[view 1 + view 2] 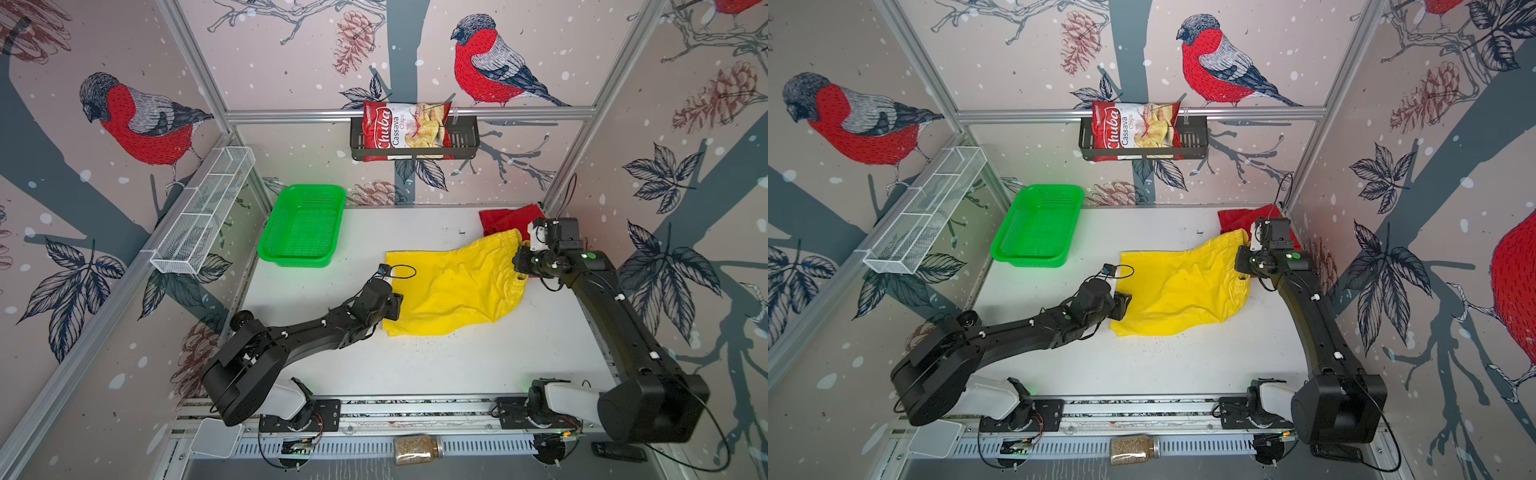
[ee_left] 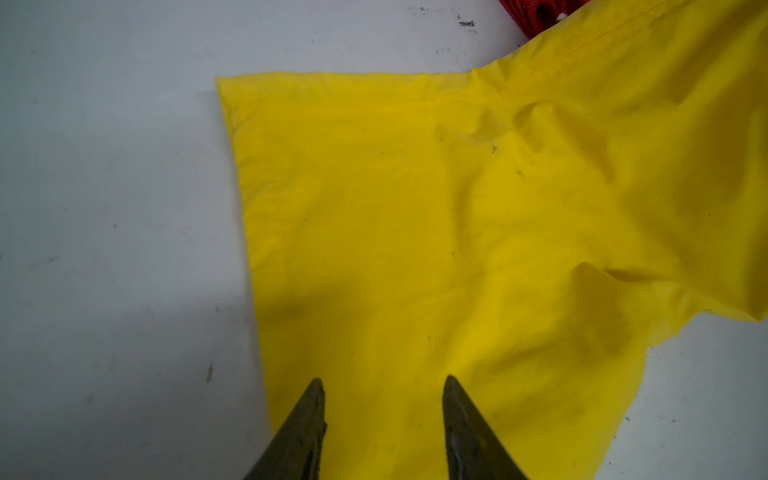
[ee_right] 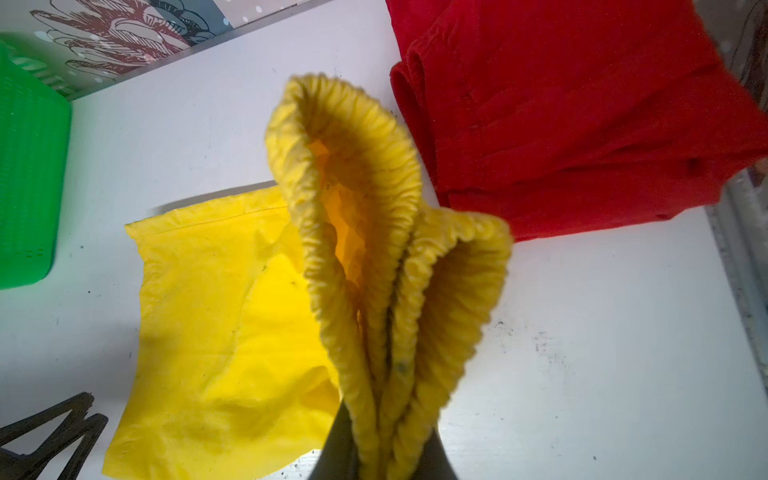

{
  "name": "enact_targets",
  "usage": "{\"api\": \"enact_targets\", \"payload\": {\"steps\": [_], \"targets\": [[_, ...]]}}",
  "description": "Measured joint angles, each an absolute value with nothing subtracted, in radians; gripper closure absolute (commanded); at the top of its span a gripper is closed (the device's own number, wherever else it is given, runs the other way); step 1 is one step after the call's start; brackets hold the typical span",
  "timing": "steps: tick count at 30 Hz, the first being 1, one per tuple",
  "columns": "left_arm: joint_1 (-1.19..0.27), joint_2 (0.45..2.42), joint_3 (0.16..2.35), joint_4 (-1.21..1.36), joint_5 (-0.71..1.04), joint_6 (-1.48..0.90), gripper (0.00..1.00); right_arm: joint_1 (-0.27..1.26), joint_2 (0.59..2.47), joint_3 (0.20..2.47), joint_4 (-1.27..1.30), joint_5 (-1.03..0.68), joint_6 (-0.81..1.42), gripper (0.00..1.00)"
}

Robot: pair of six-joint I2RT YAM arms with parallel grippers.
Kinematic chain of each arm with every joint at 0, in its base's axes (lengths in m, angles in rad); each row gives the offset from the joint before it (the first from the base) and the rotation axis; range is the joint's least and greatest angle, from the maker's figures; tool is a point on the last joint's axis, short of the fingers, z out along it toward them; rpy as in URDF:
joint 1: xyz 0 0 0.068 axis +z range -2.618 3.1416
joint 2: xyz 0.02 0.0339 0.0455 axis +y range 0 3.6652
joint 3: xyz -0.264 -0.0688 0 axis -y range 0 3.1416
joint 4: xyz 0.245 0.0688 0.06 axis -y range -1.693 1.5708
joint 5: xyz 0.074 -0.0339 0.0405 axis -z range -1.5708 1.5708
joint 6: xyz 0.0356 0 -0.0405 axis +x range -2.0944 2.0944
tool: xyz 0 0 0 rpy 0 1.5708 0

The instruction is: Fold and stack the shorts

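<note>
The yellow shorts (image 1: 453, 286) (image 1: 1183, 291) lie spread on the white table, legs toward the left arm, waist lifted at the right. My right gripper (image 3: 384, 436) (image 1: 521, 262) is shut on their bunched elastic waistband (image 3: 365, 216) and holds it off the table. My left gripper (image 2: 383, 380) (image 1: 395, 305) stands open just above the leg hem of the yellow shorts (image 2: 415, 228), with cloth under both fingertips. The red shorts (image 1: 505, 218) (image 3: 582, 124) lie folded in the far right corner, behind the right gripper.
A green mesh basket (image 1: 293, 261) (image 1: 1025, 259) stands at the back left of the table. On the left wall hangs a white wire rack (image 1: 203, 208). A chips bag (image 1: 405, 129) sits in a black shelf on the back wall. A jar (image 1: 417, 449) lies below the front rail.
</note>
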State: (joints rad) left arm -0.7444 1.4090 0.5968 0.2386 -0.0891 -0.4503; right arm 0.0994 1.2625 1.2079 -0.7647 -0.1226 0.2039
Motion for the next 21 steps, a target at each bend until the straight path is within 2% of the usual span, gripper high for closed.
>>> {"api": "enact_targets", "payload": {"steps": [6, 11, 21], "targets": [[-0.673, 1.417, 0.528, 0.260, -0.013, -0.561, 0.62, 0.224, 1.301, 1.284, -0.786, -0.075, 0.209, 0.92], [-0.638, 1.496, 0.517, 0.302, 0.067, -0.615, 0.66, 0.326, 1.330, 1.333, -0.785, -0.030, 0.239, 0.92], [-0.632, 1.641, 0.553, 0.442, 0.208, -0.633, 0.75, 0.509, 1.415, 1.372, -0.758, 0.058, 0.318, 0.90]]}}
